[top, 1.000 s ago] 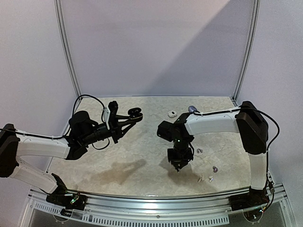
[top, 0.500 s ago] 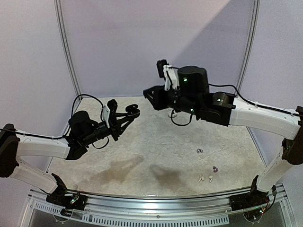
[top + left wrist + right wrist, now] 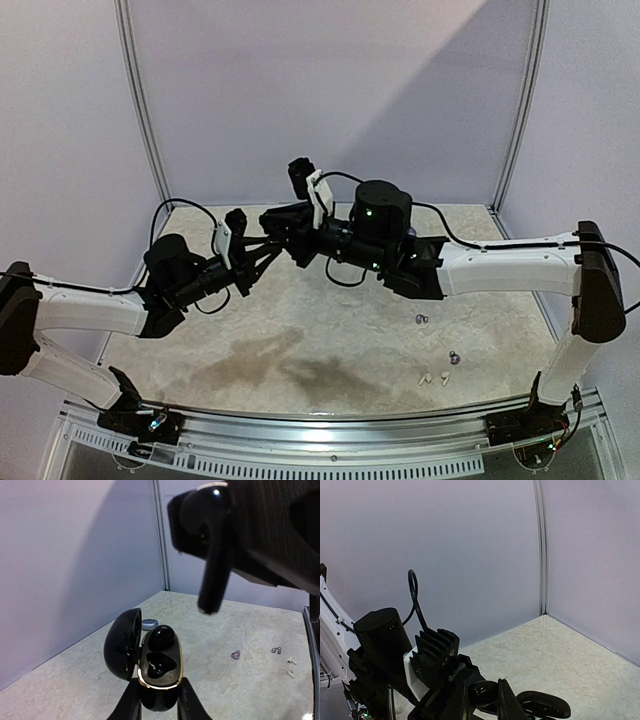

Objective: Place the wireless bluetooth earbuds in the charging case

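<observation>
The black earbud [image 3: 212, 555] hangs pinched in our right claw [image 3: 482, 697], close by the open case [image 3: 159, 665], where its twin [image 3: 161, 637] sits in one slot. Our left claw [image 3: 159, 702] clamps the case, raised off the tabletop [image 3: 330, 330]. White earbuds [image 3: 432, 378] lie close together on the tabletop.

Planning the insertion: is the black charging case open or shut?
Open: lid swung back from the black charging case in the left claw, gold-rimmed wells exposed.
</observation>
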Robot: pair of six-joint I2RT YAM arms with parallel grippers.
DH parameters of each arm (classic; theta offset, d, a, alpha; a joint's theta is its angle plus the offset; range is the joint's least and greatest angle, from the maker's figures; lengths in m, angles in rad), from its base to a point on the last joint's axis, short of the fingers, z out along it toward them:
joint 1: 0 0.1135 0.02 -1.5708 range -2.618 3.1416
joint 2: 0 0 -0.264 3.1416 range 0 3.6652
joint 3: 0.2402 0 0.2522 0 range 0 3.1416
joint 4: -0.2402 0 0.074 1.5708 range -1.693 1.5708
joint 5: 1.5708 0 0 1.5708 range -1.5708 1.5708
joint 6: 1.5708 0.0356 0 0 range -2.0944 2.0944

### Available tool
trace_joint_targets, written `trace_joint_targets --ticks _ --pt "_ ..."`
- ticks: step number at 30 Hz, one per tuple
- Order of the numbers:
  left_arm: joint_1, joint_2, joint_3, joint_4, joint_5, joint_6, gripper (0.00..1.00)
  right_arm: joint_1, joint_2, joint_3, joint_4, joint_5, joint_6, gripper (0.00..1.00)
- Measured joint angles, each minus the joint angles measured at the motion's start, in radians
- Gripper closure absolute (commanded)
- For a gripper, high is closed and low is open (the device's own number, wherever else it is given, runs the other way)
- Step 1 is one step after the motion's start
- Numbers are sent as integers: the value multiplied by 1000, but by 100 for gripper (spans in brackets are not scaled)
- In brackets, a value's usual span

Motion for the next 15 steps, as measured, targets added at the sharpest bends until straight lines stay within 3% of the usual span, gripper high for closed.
trace_joint_targets --ticks 15 --pt "0 -2 0 14 33 -15 100 0 16 -73 57 71 -34 100"
